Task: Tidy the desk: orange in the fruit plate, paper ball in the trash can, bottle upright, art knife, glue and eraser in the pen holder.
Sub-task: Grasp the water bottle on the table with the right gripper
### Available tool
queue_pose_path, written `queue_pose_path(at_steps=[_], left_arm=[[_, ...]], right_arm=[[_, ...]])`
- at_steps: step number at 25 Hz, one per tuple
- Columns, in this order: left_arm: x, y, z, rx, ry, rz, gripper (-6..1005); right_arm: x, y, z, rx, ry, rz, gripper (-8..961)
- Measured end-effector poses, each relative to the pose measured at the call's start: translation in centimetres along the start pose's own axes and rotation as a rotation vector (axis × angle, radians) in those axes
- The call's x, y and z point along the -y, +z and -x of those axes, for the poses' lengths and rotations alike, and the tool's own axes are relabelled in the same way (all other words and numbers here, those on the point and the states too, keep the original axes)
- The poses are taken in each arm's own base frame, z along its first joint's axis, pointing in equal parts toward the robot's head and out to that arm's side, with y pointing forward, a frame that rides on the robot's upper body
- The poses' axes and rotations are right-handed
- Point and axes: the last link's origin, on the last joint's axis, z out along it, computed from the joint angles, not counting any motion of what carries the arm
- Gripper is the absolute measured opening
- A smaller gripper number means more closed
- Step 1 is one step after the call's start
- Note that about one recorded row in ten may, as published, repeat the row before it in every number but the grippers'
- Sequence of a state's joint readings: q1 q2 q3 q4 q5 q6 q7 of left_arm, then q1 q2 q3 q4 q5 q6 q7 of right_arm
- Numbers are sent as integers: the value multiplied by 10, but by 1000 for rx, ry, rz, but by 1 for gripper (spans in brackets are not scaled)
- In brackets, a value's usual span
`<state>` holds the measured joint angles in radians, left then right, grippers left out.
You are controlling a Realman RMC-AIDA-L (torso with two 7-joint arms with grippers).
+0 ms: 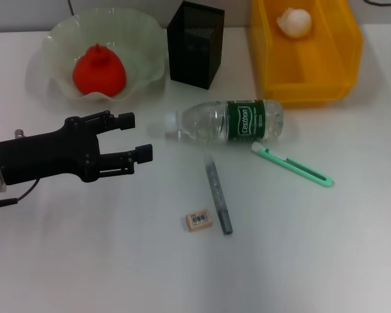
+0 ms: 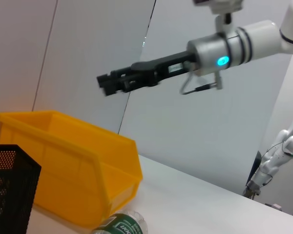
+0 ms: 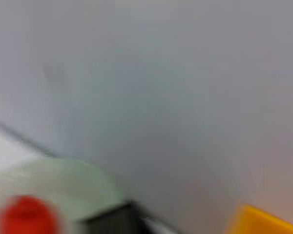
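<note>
Left tool (image 1: 138,137) open; one bottle (image 1: 225,122) lying.

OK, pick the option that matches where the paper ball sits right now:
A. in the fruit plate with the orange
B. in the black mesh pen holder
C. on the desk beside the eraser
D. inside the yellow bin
D: the head view shows the white paper ball lying inside the yellow bin at the back of the desk, apart from the orange in the fruit plate.

White desk (image 1: 313,261) with bottle (image 1: 225,122), eraser (image 1: 199,220)
</note>
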<state>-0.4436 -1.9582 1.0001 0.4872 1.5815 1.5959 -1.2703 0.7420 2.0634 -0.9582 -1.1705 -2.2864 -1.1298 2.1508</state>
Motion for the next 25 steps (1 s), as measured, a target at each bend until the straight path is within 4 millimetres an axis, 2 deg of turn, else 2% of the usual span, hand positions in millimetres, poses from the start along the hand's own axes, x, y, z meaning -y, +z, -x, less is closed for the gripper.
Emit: queue_pose_path(at_steps=[1, 6, 9, 13, 14, 20, 25], left_arm=[[0, 0, 0, 0, 0, 1, 837], [-1, 0, 1, -1, -6, 3, 837], [-2, -1, 2, -2, -9, 3, 837], [-2, -1, 3, -2, -21, 1, 837], [-2, -1, 3, -2, -21, 1, 837], [-1, -3, 4, -9, -30, -13, 837], [-1, -3, 4, -13, -33, -19, 837]], right_arm=[[0, 0, 0, 0, 0, 0, 802], [-34, -26, -3, -80, -158, 303, 802], [-40, -29, -11, -158, -240, 374, 802], [-45, -13, -24, -297, -349, 420, 802], [-45, -13, -24, -297, -349, 420, 802], [-56, 17, -41, -385, -499, 428, 802], [-61, 30, -49, -410, -568, 417, 801]])
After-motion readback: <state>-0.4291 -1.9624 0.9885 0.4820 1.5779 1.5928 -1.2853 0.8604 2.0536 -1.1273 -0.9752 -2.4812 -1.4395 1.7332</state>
